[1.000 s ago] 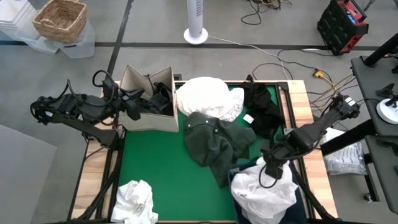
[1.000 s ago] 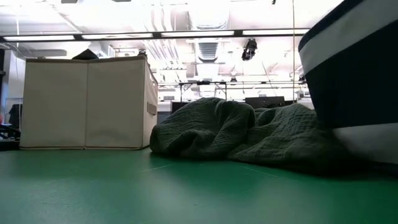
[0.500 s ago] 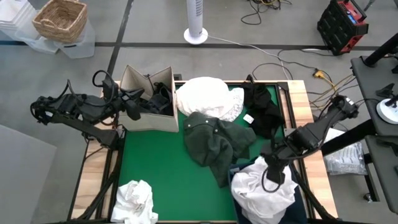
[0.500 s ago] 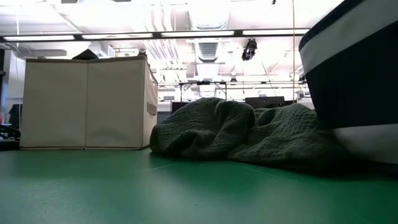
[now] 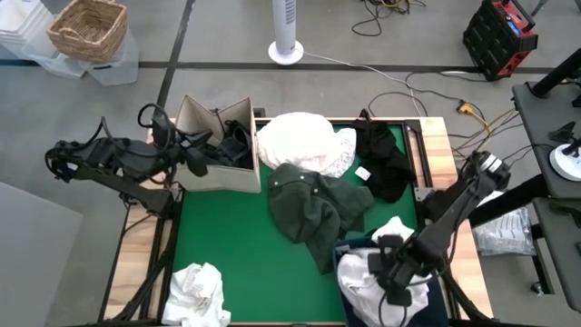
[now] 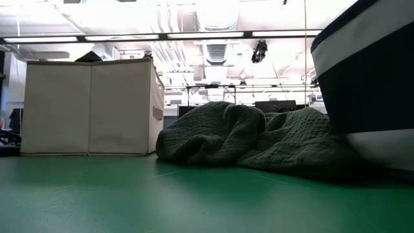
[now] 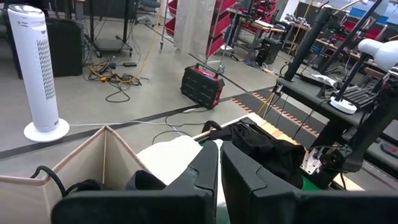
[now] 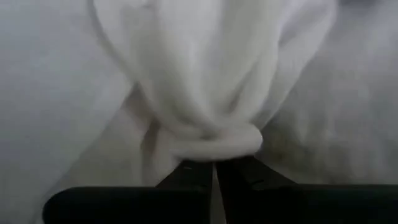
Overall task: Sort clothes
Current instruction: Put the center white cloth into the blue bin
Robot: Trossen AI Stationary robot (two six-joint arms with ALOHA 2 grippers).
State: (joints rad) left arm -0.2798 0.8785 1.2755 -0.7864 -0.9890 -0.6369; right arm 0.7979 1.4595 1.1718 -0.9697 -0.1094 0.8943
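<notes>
A: Since the right gripper point(image 8: 213, 167) is clenched on a twist of white cloth point(image 8: 211, 93), the worry is plain: that pinch is a thin fold, and I'd judge it could slip out if the arm jerks.

B: And if it lets go while low over the bin point(image 5: 343, 253)?

A: Then the cloth may drape over the bin's rim, or the fingers may drag up more of the white heap point(image 5: 363, 282) lying in the bin.

B: How is that arm posed?

A: Stretched from the table's right edge down toward the bin, wrist bent over the heap, gripper buried in the white fabric.

B: What lies beyond the bin?

A: Just beside it, the dark green garment point(image 5: 313, 207), its hem touching the bin; it could snag on a low swing. Beyond the bin past that, a white pile point(image 5: 304, 141) and a black garment point(image 5: 381, 159). Well apart from the bin, another white bundle point(image 5: 197, 291) at the near left corner.

B: The left arm?

A: Waiting at the box point(image 5: 218, 177), far from the bin; left gripper point(image 7: 219, 163) pressed closed, empty, above dark clothes point(image 5: 234, 143) in the box.
</notes>
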